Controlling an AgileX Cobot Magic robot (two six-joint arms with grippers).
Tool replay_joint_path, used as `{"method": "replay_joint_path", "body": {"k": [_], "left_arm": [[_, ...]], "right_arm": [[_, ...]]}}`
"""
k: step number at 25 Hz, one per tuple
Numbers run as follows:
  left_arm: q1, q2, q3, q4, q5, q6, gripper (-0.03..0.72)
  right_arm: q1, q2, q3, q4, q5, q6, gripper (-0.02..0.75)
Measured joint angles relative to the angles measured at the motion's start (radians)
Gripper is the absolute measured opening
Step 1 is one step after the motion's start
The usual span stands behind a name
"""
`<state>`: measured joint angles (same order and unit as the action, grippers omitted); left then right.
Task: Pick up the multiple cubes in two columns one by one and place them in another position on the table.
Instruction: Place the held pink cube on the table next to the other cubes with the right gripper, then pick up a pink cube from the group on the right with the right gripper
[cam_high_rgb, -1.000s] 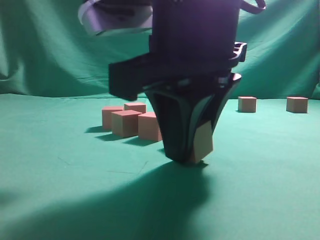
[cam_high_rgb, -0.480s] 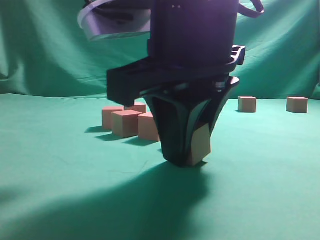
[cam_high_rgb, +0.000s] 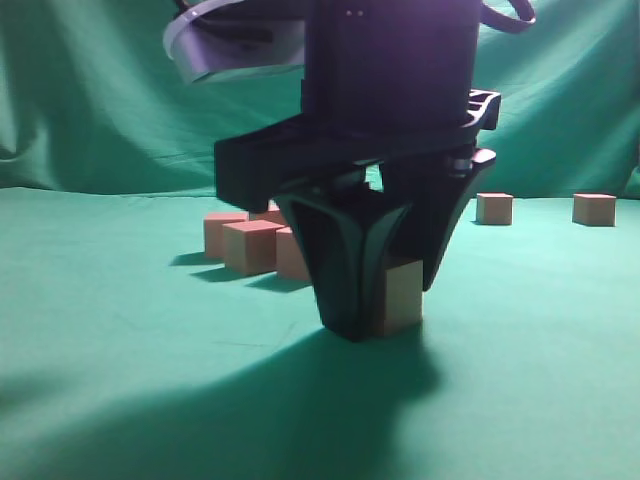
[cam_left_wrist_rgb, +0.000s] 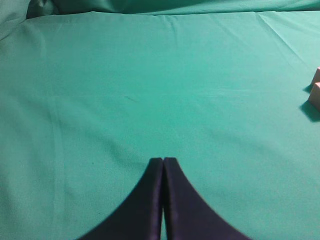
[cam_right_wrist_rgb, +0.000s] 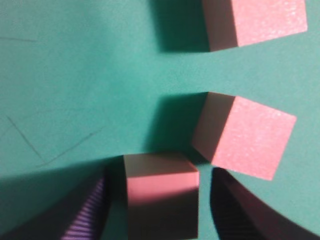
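- Sitting flat on the green table (cam_high_rgb: 120, 330) in the exterior view: 1 cube (cam_high_rgb: 403, 294), directly under the right gripper (cam_high_rgb: 385, 300) and between its 2 dark fingers (cam_high_rgb: 340, 270).
- Showing daylight on both sides of that cube in the right wrist view: cube (cam_right_wrist_rgb: 160, 197) centred between the fingers, a gap at the left finger (cam_right_wrist_rgb: 75, 215) and another at the right.
- Standing with jaws parted, then, and apparently gripping nothing; touching at the near finger in the exterior view cannot be ruled out, since that finger is hiding the cube's left edge.
- Judging the step in hand: releasing, with the cube already resting square on the cloth.
- Turning on 1 relation for the coming move: cube straight below and inside the jaws, so lifting straight up looks like the clean way out, with no sideways drift to knock it.
- Lying close beyond the released cube in the right wrist view: 2 more cubes, the nearer 1 (cam_right_wrist_rgb: 245, 136) just beside it, the other (cam_right_wrist_rgb: 255, 22) further off.
- Waiting behind in the exterior view: a cluster of cubes (cam_high_rgb: 250, 245) at left, 2 single cubes (cam_high_rgb: 494, 208) far right.
- Hanging over bare cloth, well apart from all this: left gripper (cam_left_wrist_rgb: 163, 165), fingers pressed together, holding nothing.
- Being nearer by far: the right arm.
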<state>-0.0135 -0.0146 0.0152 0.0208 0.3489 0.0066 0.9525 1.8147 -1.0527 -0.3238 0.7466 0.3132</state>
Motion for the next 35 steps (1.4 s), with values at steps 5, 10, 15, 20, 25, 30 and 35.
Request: {"method": "replay_joint_path", "body": {"k": [5, 10, 15, 20, 25, 30, 35], "left_arm": [[0.000, 0.000, 0.000, 0.000, 0.000, 0.000, 0.000], [0.000, 0.000, 0.000, 0.000, 0.000, 0.000, 0.000], [0.000, 0.000, 0.000, 0.000, 0.000, 0.000, 0.000], [0.000, 0.000, 0.000, 0.000, 0.000, 0.000, 0.000], [0.000, 0.000, 0.000, 0.000, 0.000, 0.000, 0.000], [0.000, 0.000, 0.000, 0.000, 0.000, 0.000, 0.000], [0.000, 0.000, 0.000, 0.000, 0.000, 0.000, 0.000]], "right_arm": [[0.000, 0.000, 0.000, -0.006, 0.004, 0.014, 0.461], [0.000, -0.010, 0.000, 0.004, 0.043, 0.015, 0.461], [0.000, -0.118, 0.000, 0.008, 0.126, 0.015, 0.486], [0.000, -0.280, -0.029, -0.019, 0.242, 0.015, 0.486], [-0.043, -0.410, -0.103, -0.155, 0.366, 0.072, 0.486], [-0.272, -0.451, -0.196, -0.209, 0.417, 0.108, 0.486], [-0.497, -0.399, -0.288, -0.056, 0.363, 0.051, 0.486]]}}
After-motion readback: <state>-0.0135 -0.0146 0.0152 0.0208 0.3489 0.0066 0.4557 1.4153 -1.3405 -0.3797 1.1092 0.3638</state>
